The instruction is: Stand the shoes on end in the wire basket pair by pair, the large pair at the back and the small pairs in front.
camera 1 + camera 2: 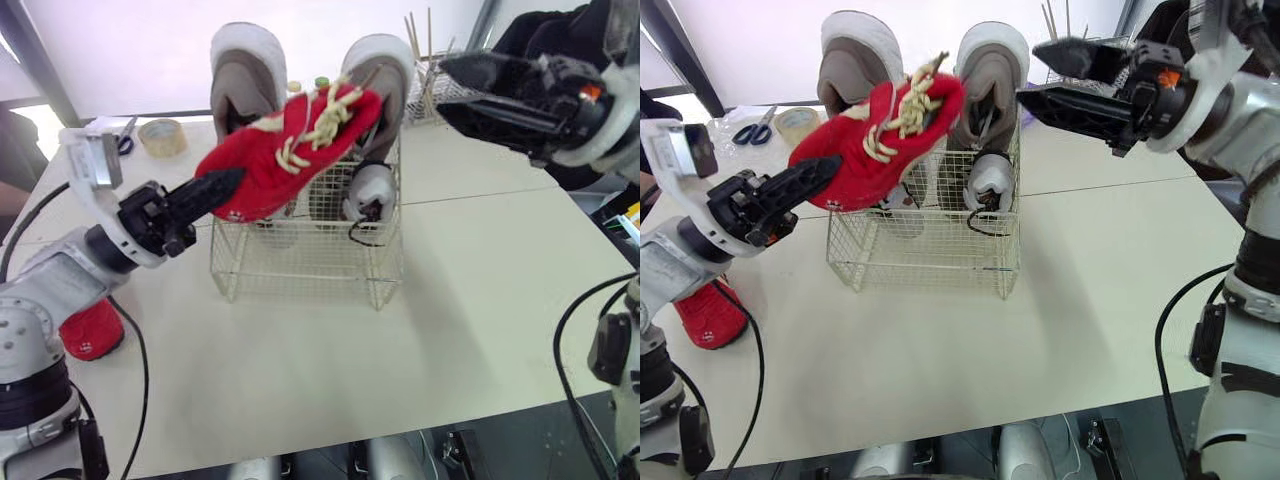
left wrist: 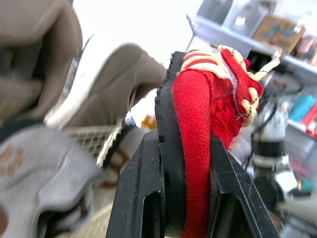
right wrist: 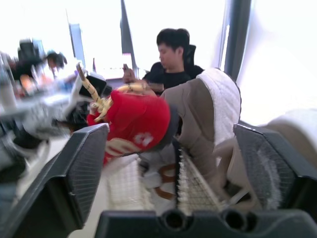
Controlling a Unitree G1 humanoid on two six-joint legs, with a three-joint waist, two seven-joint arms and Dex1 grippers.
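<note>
The left gripper [image 1: 228, 187] is pinching the red shoe [image 1: 290, 150] by its toe, holding it slanted heel-up above the wire basket [image 1: 300, 272], toward its front, while the right gripper [image 1: 462, 92] is hovering spread and empty off the basket's right.

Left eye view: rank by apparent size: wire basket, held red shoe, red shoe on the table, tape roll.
1. wire basket
2. held red shoe, raised nearer the camera, which may inflate it
3. red shoe on the table, partly hidden; visible part only
4. tape roll, close to 3, so unsure
</note>
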